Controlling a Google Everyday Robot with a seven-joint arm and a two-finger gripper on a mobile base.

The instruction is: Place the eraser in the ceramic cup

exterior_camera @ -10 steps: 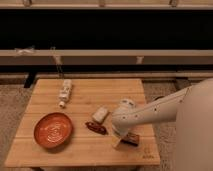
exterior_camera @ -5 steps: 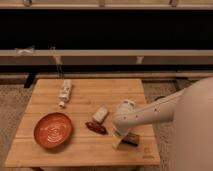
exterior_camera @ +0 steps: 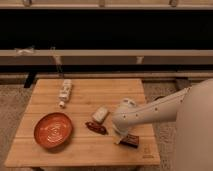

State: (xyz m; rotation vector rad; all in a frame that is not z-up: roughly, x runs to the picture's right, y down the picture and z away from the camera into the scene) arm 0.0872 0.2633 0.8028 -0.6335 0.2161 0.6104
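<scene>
**Eraser at my gripper, near the table's front edge**

Eraser is a small dark block, brown-black, with a faint reddish edge, and it lies flat on the wooden table. My gripper is low over the table and directly at the eraser, at its left end as the view shows it. Whether my gripper is closed on the eraser or only stands against it, I cannot tell.

The ceramic cup is out of my sight. My wrist and arm seem to cover all of it.

I count one of each thing. One eraser, and no cup in sight. One dark red long object is near my gripper on the left. One pale white block is just beyond that. One orange bowl with ring pattern is well apart to the left. One slim white object lies far beyond the bowl.
</scene>
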